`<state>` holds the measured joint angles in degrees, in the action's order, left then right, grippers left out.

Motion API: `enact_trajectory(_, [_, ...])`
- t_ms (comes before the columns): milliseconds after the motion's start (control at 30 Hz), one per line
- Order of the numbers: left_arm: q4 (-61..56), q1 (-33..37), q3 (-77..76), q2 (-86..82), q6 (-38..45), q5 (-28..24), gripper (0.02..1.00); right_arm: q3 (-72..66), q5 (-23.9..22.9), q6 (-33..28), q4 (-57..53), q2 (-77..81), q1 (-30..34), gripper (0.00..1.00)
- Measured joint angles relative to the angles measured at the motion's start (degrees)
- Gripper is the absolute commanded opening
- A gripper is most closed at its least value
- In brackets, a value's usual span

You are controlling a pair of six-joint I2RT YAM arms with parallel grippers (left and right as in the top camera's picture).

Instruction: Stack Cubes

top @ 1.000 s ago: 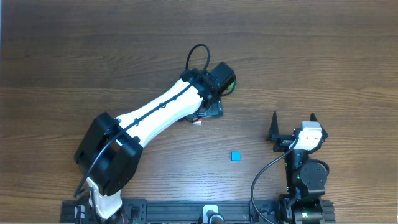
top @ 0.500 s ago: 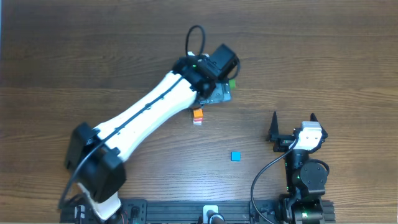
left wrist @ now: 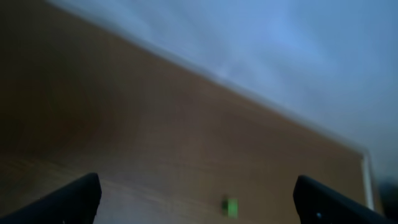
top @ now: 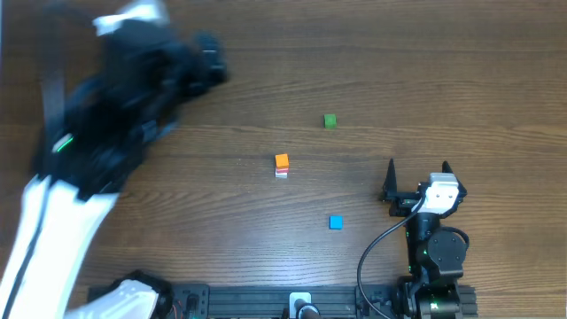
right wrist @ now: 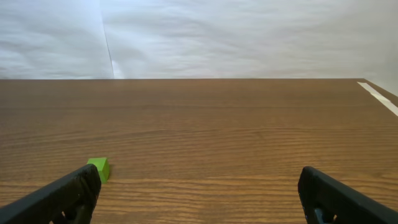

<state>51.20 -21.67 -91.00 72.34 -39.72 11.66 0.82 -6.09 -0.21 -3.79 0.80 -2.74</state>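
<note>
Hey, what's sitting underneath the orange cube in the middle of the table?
Two lower cubes, a red one on a white one, each showing just a sliver at one edge. The orange cube covers the rest, so their top faces are hidden.

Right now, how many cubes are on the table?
5: a green cube toward the far side, an orange cube mid-table stacked on a red cube and a white cube, and a blue cube nearer the right arm. The left arm may hide others.
</note>
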Motion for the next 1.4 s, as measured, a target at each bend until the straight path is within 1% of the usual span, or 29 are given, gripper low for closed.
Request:
enact_trajectory(133, [-12.11,8.39,13.22,-15.39,7.08,-1.92,0.991,0.00,0.02,-0.02,0.02,-0.04,0.00,0.993])
enact_trajectory(167, [-16.57,10.71,18.91,-20.39,9.42,-3.37,0.989,0.00,0.02,0.00,0.04,-0.02,0.00,0.993])
enact_trajectory(200, [-17.66,11.56,21.09,-22.29,10.45,-3.80,0.989,0.00,0.04,-0.02,0.00,0.00,0.00,0.991])
enact_trajectory(233, [-20.90,14.25,28.68,-28.52,13.64,-5.66,0.989,0.00,0.07,0.02,0.02,0.00,0.00,0.991])
enact_trajectory(333, [-27.71,16.06,39.89,-37.22,19.30,-8.98,0.987,0.00,0.04,-0.04,0.00,-0.04,0.02,0.993])
enact_trajectory(467, [-34.51,16.74,54.77,-47.65,25.53,-12.87,0.989,0.00,0.02,0.00,0.02,-0.07,0.04,0.993])
enact_trajectory(600, [-42.73,16.74,66.73,-54.88,29.38,-14.97,0.978,0.00,0.02,0.00,0.02,-0.07,0.04,0.993])
enact_trajectory(733, [-50.07,16.79,77.31,-60.83,31.43,-16.28,0.969,0.00,0.02,0.00,0.02,-0.07,0.04,0.991])
enact_trajectory(833, [-52.54,16.79,81.57,-64.11,32.04,-16.70,0.974,-0.02,0.04,0.00,0.04,-0.07,0.04,0.991])
enact_trajectory(967, [-52.72,17.31,85.55,-67.73,32.37,-17.31,0.998,-0.02,0.02,-0.04,0.02,-0.07,0.04,0.993])
enact_trajectory(1133, [-52.65,19.04,88.80,-70.20,32.48,-18.14,0.996,-0.02,0.04,0.00,0.02,-0.07,0.04,0.991])
enact_trajectory(1400, [-47.54,20.48,90.31,-71.45,32.48,-19.02,1.000,-0.02,0.02,-0.02,0.02,-0.07,0.04,0.993])
